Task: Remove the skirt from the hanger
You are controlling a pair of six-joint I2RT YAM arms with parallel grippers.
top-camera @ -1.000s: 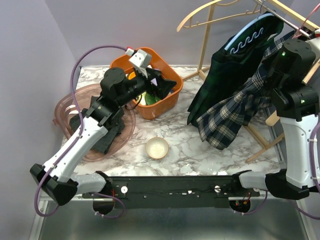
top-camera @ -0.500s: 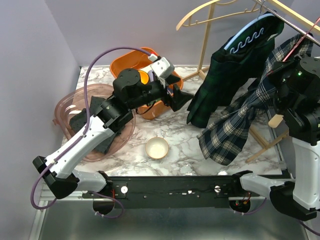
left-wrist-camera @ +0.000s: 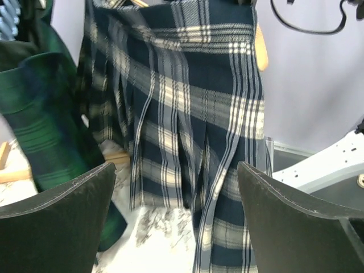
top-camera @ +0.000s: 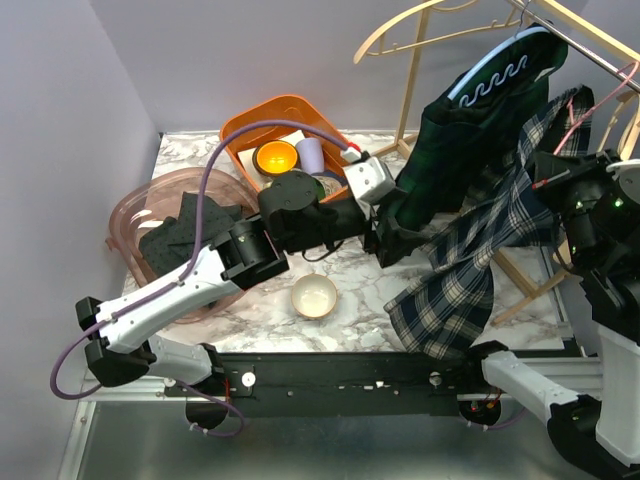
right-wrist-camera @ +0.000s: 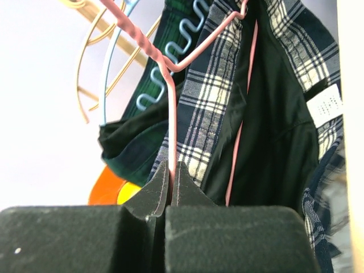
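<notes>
Looks like the get-a-hold-of-it stage, not the pulling-off stage yet. Pinching the pink wire hanger (right-wrist-camera: 170, 114) in the right gripper (right-wrist-camera: 172, 173), shut flat on the wire just under the twist, with the skirt (right-wrist-camera: 219, 96) draped on it, waistband up along the wire's shoulders. From above, holding it all out at the right side of the table (top-camera: 360, 290), plaid hem dangling toward the near edge, right beside a green garment (top-camera: 455, 150).

Reaching across with the left arm (top-camera: 190, 290), stretched long and high from its base toward the cloth, wrist turned to face the pleats head-on. Keeping the left gripper (left-wrist-camera: 176, 187) spread wide, nothing in it, aimed at the lower middle of the plaid. Hard to say from the wrist view whether touching fabric or just short of it.

Next up, probably: push in a little more, close on a fold of plaid, then tug down and away while keeping the hanger steady on the other side. Worth steering clear of the green one just left of the target — easy to snag both.
</notes>
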